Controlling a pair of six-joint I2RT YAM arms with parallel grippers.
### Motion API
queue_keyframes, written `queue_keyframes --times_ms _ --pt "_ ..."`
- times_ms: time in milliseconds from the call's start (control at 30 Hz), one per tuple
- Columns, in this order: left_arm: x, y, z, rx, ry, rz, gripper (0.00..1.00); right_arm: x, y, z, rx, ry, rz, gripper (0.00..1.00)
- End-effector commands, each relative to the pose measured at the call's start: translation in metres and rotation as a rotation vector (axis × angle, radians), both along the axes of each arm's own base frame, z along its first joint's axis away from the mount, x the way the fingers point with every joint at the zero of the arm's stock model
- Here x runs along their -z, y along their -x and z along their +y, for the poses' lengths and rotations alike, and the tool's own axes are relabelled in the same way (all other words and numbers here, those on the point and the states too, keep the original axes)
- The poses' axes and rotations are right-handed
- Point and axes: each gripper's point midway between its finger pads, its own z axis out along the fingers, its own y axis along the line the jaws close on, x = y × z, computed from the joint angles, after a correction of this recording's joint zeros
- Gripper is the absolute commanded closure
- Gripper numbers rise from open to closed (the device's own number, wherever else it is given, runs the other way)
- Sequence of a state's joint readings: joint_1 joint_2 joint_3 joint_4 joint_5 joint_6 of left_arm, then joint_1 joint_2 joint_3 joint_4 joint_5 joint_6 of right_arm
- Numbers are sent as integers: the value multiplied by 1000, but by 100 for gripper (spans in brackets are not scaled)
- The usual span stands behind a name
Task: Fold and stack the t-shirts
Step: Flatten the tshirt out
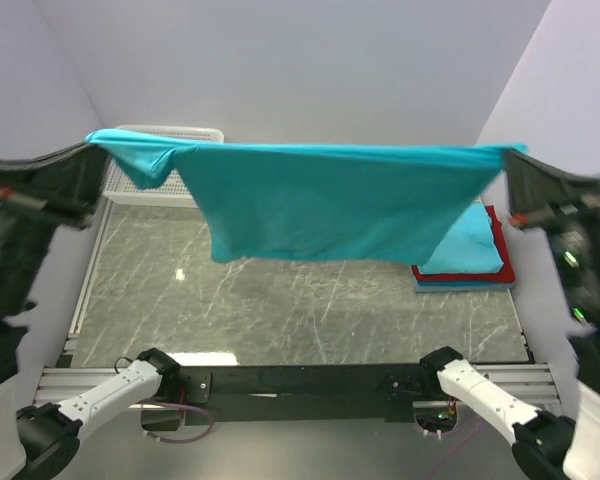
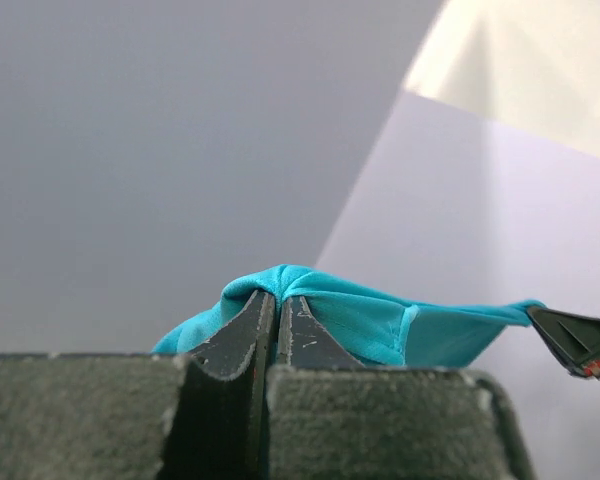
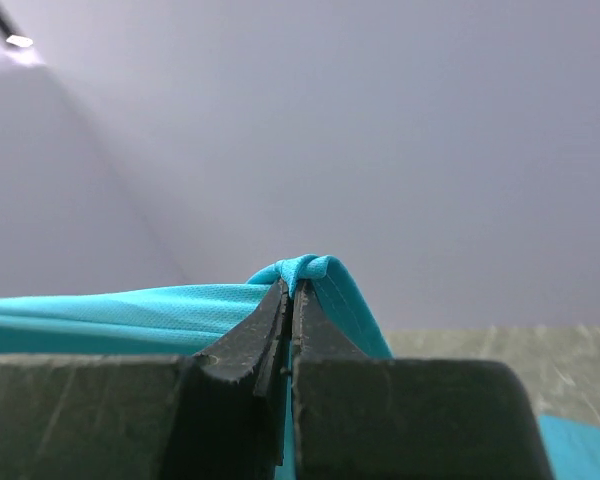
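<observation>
- Pinching a bunched corner of the teal t-shirt (image 1: 330, 205) at the upper left of the top view with the left gripper (image 2: 276, 300), jaws pressed tight on the cloth.
- Pinching the opposite corner at the upper right with the right gripper (image 3: 292, 290), likewise clamped.
- Stretching the shirt across mid-frame, above the table (image 1: 280, 320), probably so it hangs flat for folding.
- Leaving the folded stack (image 1: 470, 270) at right, below the raised edge, ready for this one.

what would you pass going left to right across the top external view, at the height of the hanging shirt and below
left claw → white mesh basket → teal t-shirt, stretched in the air between both claws → stack of folded shirts → right claw
</observation>
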State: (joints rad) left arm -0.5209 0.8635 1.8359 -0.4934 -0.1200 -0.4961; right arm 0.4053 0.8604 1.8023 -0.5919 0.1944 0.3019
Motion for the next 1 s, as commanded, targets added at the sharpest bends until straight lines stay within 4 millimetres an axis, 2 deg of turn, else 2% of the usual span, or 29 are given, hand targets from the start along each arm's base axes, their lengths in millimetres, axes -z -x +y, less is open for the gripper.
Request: queue_keyframes --times_ms 0,133,200,267,333,367,400,433,467,500,533,567,600,633,667,700,733,767,800,833,867,900,933,967 --pt "-29 49 1 98 -54 -142 99 -10 40 -3 -65 15 -53 100" --pt "-36 64 -5 159 -75 -175 99 -18 64 -4 -113 -9 -106 100" --pt "-37 60 -5 147 -69 -164 99 -19 67 -10 -94 -27 -116 100" --pt "-33 48 -6 126 -69 -137 99 -17 64 -12 -76 -27 -111 100" --pt "-29 36 -8 105 -67 -116 99 -10 54 -14 -44 -28 -85 100" --pt "-20 17 -10 71 -64 -77 99 -6 45 -15 -24 -31 -65 100" --pt "-14 9 -14 70 -62 -57 99 5 32 -13 -8 -33 -28 100" --pt "-7 -6 -9 15 -37 -22 99 11 22 -18 38 -44 -5 100" --pt "13 -35 -11 -39 -27 46 99 17 9 -18 65 -51 15 100" --pt "26 -52 -12 -73 -17 85 99 39 -11 -15 96 -40 74 100" --pt "42 -68 -15 -103 -15 126 99 52 -25 -22 167 -46 107 100" --pt "80 -102 -26 -135 -42 214 99 68 -46 -21 208 -34 151 100" --pt "103 -122 -21 -211 -32 280 99 102 -68 -20 261 -19 233 100" --pt "134 -146 -27 -249 -57 352 99 122 -83 -20 298 -10 279 100" --pt "182 -168 -31 -288 -105 445 99 150 -105 -17 336 17 348 100" --pt "206 -185 -27 -326 -115 489 99 188 -124 -10 339 39 420 100" --pt "241 -204 -39 -294 -143 558 99 212 -138 -12 355 47 468 100" --pt "286 -216 -43 -277 -190 632 95 245 -157 2 301 74 540 100" --pt "307 -228 -41 -274 -200 661 88 277 -173 8 275 79 575 98" --pt "333 -243 -52 -233 -219 690 71 297 -184 7 261 78 608 93" --pt "360 -250 -54 -220 -245 731 45 333 -201 11 243 97 684 92" --pt "374 -258 -54 -207 -263 762 21 351 -209 18 202 94 725 87" --pt "392 -260 -59 -176 -305 808 1 365 -214 18 198 109 770 71" --pt "407 -270 -71 -124 -335 857 1 393 -219 19 201 145 855 64"
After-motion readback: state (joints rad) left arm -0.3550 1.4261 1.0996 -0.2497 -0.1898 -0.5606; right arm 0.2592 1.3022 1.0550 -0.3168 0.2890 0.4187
